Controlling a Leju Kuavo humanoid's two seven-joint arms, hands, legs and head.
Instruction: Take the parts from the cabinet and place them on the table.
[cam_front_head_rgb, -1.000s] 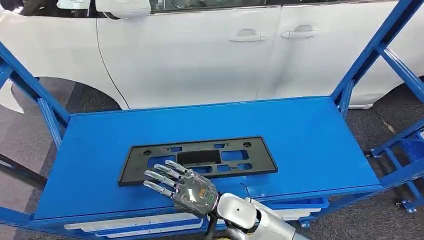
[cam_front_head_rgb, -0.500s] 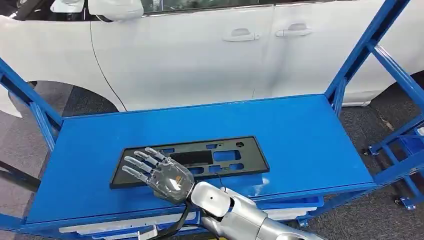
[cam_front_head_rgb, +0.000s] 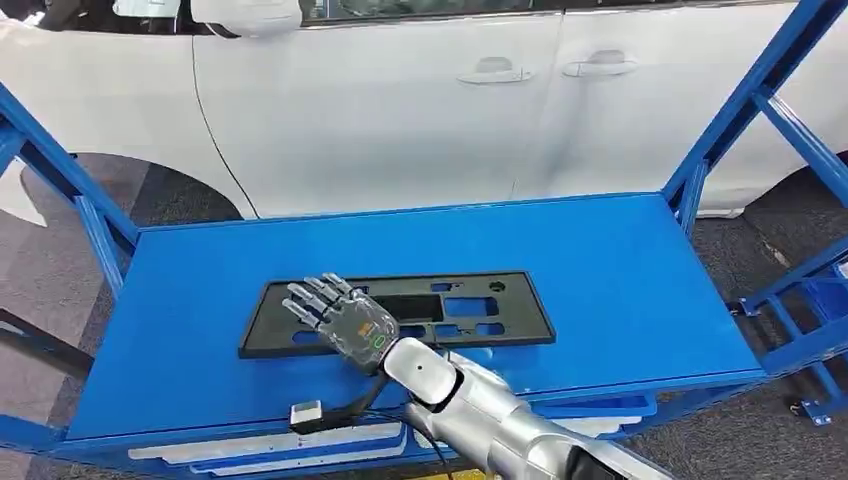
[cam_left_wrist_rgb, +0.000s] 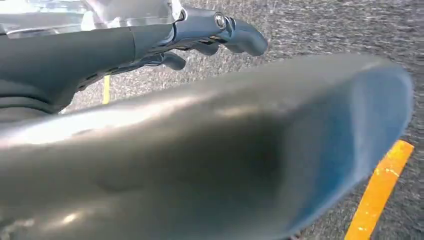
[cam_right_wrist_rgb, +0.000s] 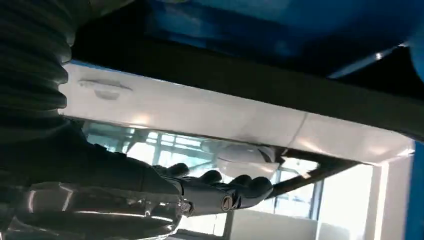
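Right hand (cam_front_head_rgb: 340, 315) sits over the left part of the black panel, back of the hand up, fingers (cam_front_head_rgb: 310, 292) spread and stretched out flat, pointing away from the robot toward the car. It grips nothing; whether the fingertips touch the panel cannot be told. Silver forearm runs in from the lower right, crossing the near edge of the worktop. In the right wrist view the same hand (cam_right_wrist_rgb: 210, 192) shows dark fingers held out straight, nothing between them.

Left hand (cam_left_wrist_rgb: 200, 37) appears in the left wrist view above grey floor with a yellow stripe (cam_left_wrist_rgb: 377, 192); fingers lightly curled, nothing visible in them, though a blurred grey shape covers much of that view, so its state cannot be settled.

One black panel (cam_front_head_rgb: 460, 310): flat, rectangular, with several cut-out openings showing blue beneath. Long axis runs left to right, parallel to the worktop's near edge. It lies flat on the near-centre part of the worktop.

One blue worktop (cam_front_head_rgb: 600, 270), framed by blue posts on either side. The small white box (cam_front_head_rgb: 306, 414) over its near part is the wrist camera, fixed to the right arm.

One white car (cam_front_head_rgb: 400, 100) stands just behind the worktop, two door handles visible.
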